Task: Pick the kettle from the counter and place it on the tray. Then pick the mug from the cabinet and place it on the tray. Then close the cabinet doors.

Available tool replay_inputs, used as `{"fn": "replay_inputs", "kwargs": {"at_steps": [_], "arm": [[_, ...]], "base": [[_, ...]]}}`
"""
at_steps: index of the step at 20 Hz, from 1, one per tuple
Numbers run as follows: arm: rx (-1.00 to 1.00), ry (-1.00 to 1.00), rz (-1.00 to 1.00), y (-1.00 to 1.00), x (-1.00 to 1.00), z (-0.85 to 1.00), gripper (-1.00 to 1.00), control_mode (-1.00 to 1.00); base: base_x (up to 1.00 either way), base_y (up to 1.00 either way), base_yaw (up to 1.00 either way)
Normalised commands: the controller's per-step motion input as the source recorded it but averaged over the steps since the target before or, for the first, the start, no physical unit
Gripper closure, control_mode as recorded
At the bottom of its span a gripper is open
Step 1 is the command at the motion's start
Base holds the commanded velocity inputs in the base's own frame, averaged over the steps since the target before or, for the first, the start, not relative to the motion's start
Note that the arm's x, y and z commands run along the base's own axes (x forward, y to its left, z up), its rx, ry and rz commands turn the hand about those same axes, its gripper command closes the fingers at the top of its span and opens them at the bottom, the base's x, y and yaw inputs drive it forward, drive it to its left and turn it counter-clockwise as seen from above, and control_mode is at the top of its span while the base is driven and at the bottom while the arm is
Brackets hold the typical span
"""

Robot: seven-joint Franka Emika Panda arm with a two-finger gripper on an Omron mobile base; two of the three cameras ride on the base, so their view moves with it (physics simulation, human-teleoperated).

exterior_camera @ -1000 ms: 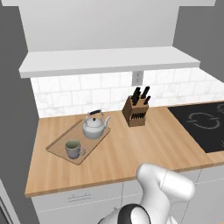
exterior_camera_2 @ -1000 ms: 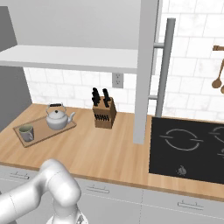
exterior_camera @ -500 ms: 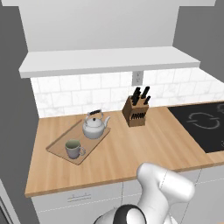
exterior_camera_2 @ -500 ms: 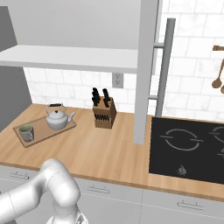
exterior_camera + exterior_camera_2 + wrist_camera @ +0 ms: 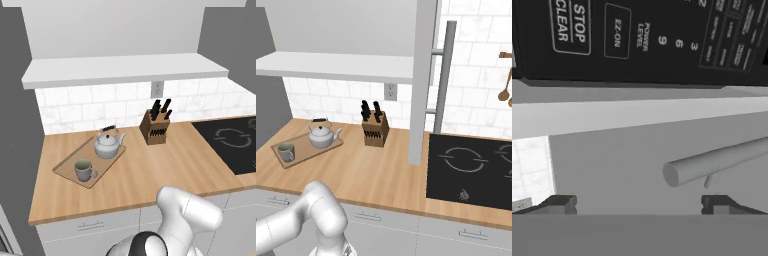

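Squat silver-grey metal kettle and small grey mug both standing on the thin wooden tray; only the flat light-grey cabinet door left to shut. Best pressed flat beside its long silver bar handle, pushing steadily through the swing. Gripper wide open, empty, facing the panel; white arm folded low before the light-brown wooden countertop.

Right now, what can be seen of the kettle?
The kettle is small, squat and rounded, silver-grey like metal, with a knobbed lid, a dark arched handle over the top and a short spout. It stands upright on the far end of the wooden tray, its spout toward the knife block. The mug stands apart from it at the tray's near end. Nothing grips it.
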Motion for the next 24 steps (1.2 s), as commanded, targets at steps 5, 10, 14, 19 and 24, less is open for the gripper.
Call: {"fn": "replay_inputs", "kwargs": {"at_steps": [5,10,14,19,24], "arm": [[0.00,0.10,-0.03,-0.10,0.30,0.09,-1.00,-1.00],[0.00,0.02,-0.04,-0.13,0.10,0.17,-1.00,-1.00],[-0.03,-0.08,-0.05,-0.12,-0.18,0.02,-1.00,-1.00],[-0.02,-0.16,-0.10,-0.26,-0.16,0.02,-1.00,-1.00],[0.00,-0.05,-0.17,-0.30,0.00,0.13,-1.00,-1.00]], "base": [[0.00,0.00,0.00],[0.00,0.00,0.00],[0.00,0.00,0.00],[0.00,0.00,0.00],[0.00,0.00,0.00]]}}
